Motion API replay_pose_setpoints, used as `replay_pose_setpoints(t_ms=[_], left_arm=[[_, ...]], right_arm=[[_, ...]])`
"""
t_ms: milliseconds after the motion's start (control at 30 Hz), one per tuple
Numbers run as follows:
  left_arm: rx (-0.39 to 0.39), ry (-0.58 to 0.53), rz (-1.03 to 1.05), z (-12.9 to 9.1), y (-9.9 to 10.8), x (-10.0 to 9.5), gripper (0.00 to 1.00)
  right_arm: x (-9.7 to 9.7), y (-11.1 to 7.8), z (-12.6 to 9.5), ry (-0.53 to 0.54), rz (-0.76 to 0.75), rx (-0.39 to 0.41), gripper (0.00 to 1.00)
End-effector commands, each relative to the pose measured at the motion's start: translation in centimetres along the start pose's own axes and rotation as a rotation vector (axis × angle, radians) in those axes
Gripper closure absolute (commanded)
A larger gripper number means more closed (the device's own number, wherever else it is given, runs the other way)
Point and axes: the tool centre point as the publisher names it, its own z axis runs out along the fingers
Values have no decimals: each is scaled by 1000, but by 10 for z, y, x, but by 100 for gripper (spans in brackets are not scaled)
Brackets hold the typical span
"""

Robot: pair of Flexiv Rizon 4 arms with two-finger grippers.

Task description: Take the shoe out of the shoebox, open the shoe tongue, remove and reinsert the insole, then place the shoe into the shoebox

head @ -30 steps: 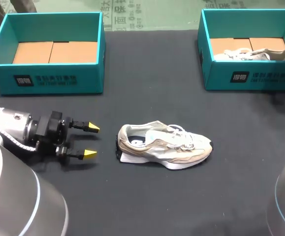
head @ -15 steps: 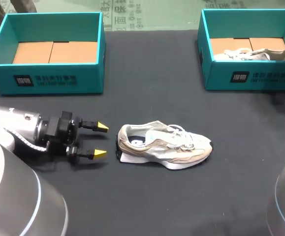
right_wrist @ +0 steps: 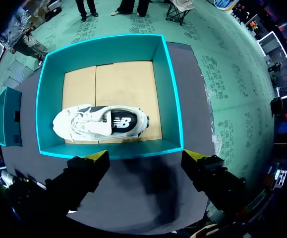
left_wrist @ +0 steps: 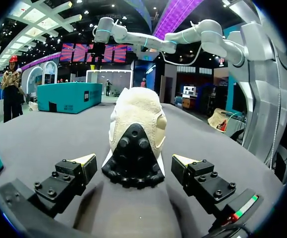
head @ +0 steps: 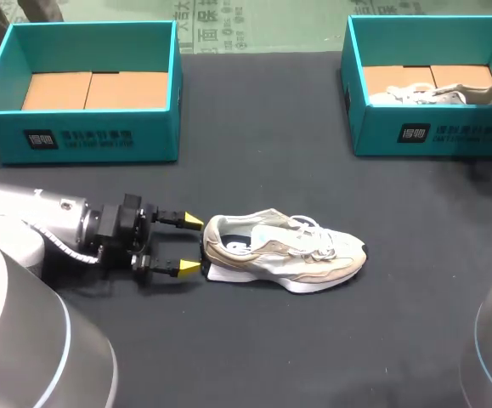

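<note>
A pale shoe (head: 284, 249) was pictured out of its box. It was stood on its sole on the dark counter (head: 271, 340), toe turned to the robot's right, with what looked like the insole (head: 244, 243) lying inside the opening. Its black-studded heel (left_wrist: 132, 156) was framed by the left tool (head: 191, 245), whose yellow-tipped fingers were held spread, one to each side. In the left wrist view a gap was made out on both sides, so nothing was pinched. The left shoebox (head: 93, 140) was set well apart, at the counter's far side. Above the right shoebox (right_wrist: 169, 94), in which a second shoe (right_wrist: 101, 123) was stood on its sole, the right tool (right_wrist: 146, 158) was hung with its fingers likewise spread and nothing between them.

The main hazard was judged to lie at the heel. If the fingers were driven on before being closed, the shoe could be shoved along the counter or swung about its toe, since it was braced by nothing. If they were closed too near the rounded back of the sole, the shoe could be squeezed out and popped forward. If they were closed high on the soft collar, the opening could be crushed inward and the insole creased or trapped, hampering the tongue and insole steps. A hold at one end alone was also thought likely to let the toe sag or twist once lifted.
</note>
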Motion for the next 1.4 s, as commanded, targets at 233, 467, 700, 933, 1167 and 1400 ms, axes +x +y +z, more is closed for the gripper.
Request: replay_pose_setpoints(t_ms=[233, 467, 700, 933, 1167, 1400], left_arm=[[-5, 13, -5, 14, 0, -3, 0], [-6, 28, -4, 20, 0, -5, 0], [-7, 40, -5, 25, -1, -6, 0], [-9, 55, -7, 30, 0, -7, 0], [-6, 73, -7, 35, 0, -5, 0], [-7, 85, -6, 41, 1, -5, 0]], right_arm=[[0, -1, 0, -1, 0, -1, 0], [0, -1, 0, -1, 0, -1, 0], [0, -1, 0, -1, 0, -1, 0], [0, -1, 0, -1, 0, -1, 0], [0, -1, 0, -1, 0, -1, 0], [0, -1, 0, -1, 0, -1, 0]])
